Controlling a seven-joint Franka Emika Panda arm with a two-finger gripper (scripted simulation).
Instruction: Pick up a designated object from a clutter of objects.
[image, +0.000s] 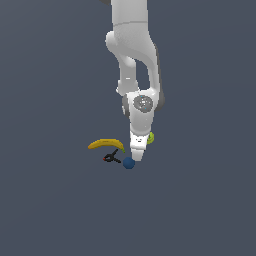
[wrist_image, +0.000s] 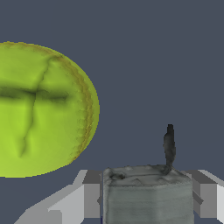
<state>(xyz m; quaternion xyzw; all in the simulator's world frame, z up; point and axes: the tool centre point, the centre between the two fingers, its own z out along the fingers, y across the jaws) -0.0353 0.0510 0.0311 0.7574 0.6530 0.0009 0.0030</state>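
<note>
The small blocky whitish-grey object (wrist_image: 148, 194) sat squarely between the grey gripper (wrist_image: 146, 197) fingers, which were closed against its sides, yellow-green ball (wrist_image: 39, 109) just beside

The arm (image: 134, 60) is running off the top edge of the exterior view, so its base is not showing. In that view the gripper (image: 136, 156) is covering the small whitish-grey block completely, and its fingertips are too small to tell apart. The yellow-green ball (image: 150, 137) is about half showing behind the gripper body. The blue ball (image: 129, 163) is partly overlapped by the gripper tip. The clamp (image: 112, 157) is too small to show details.

In the wrist view, the block (wrist_image: 148, 194) is being cut off by the lower edge, as are both fingers (wrist_image: 87, 197). The yellow-green ball (wrist_image: 41, 109) is running off the side edge.
</note>
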